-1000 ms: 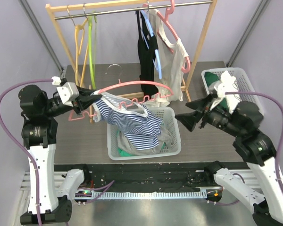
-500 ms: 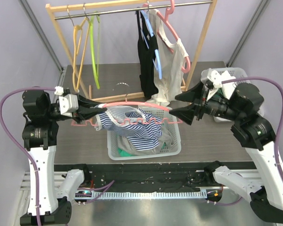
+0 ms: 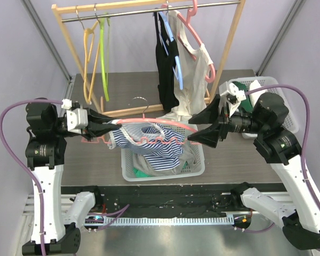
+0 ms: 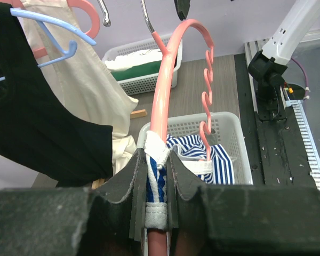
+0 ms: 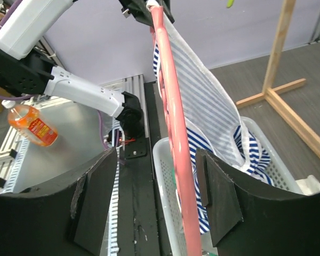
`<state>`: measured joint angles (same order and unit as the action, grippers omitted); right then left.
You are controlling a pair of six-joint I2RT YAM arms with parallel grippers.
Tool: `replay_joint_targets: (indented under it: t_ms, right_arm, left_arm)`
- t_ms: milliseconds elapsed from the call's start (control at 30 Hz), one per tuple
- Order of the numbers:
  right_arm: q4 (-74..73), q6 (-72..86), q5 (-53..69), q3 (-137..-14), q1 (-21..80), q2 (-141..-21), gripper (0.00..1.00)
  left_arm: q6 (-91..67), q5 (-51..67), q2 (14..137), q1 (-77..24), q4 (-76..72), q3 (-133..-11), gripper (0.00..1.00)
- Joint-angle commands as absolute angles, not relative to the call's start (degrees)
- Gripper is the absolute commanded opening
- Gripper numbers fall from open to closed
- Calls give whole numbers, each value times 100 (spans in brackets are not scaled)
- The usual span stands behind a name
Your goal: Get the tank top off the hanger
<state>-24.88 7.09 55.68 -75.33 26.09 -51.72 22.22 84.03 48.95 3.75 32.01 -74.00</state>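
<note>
The blue-and-white striped tank top (image 3: 152, 143) hangs from a pink hanger (image 3: 154, 124) over a white basket (image 3: 194, 162). My left gripper (image 3: 113, 128) is shut on the hanger's left end together with the tank top's white strap (image 4: 159, 152). In the left wrist view the hanger (image 4: 168, 69) rises up from the jaws. My right gripper (image 3: 194, 130) is open at the hanger's right end. In the right wrist view the hanger's bar (image 5: 173, 133) runs between its fingers (image 5: 218, 197) without touching, with the striped cloth (image 5: 200, 101) draped beside it.
A wooden rack (image 3: 149, 8) at the back holds orange and green hangers (image 3: 96, 53), a black garment (image 3: 165, 64) and a cream garment (image 3: 194, 69). A second white basket (image 3: 261, 93) with clothes stands at the right. The basket under the hanger holds other clothes.
My right gripper swung left from the right side to the hanger's right end. The left gripper shifted the hanger's left end a little, keeping the hanger over the basket.
</note>
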Motion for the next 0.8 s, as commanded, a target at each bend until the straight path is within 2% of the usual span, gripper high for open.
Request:
replay_joint_targets:
  t_ms: [0,267,367,400,500,600,667,700,733,767]
  right_arm:
    - [-1951,1081,5907,-7313,2663,-5317,67]
    - [-2022,940,5687,-7409,2733,-5511,56]
    - [-1986,958,5634,-7409,2742,-5563,37]
    - [-1986,958,5599,-7418,2742,-5563,21]
    - [-1986,923,5336,-7383,2742,-5432,1]
    - [-2004,818,4837,-7260,2742,-5134,1]
    - [-2065,686,4502,-7163,2742,-4914,1]
    - [-2118,607,4291,-7146,2742,-4861,1]
    - [-2188,554,4176,-7146,2742,-4791,1]
    - [-2241,510,4053,-7146,2733,-4755,1]
  left_arm:
    - [2320,8780,4887,360,3015,-7550,0]
    - [2232,8842,5019,352,2997,-7734,0]
    - [2241,8789,5027,352,2980,-7726,0]
    - [2233,8728,5027,360,2979,-7699,0]
    - [2250,8614,5019,360,2944,-7647,0]
    - [2302,8456,5019,352,2900,-7594,0]
    - [2320,8394,5045,352,2857,-7585,30]
    - [2329,8376,5045,352,2839,-7585,52]
    - [2373,8393,5071,352,2821,-7602,99]
    - [2382,8376,5063,343,2786,-7620,100]
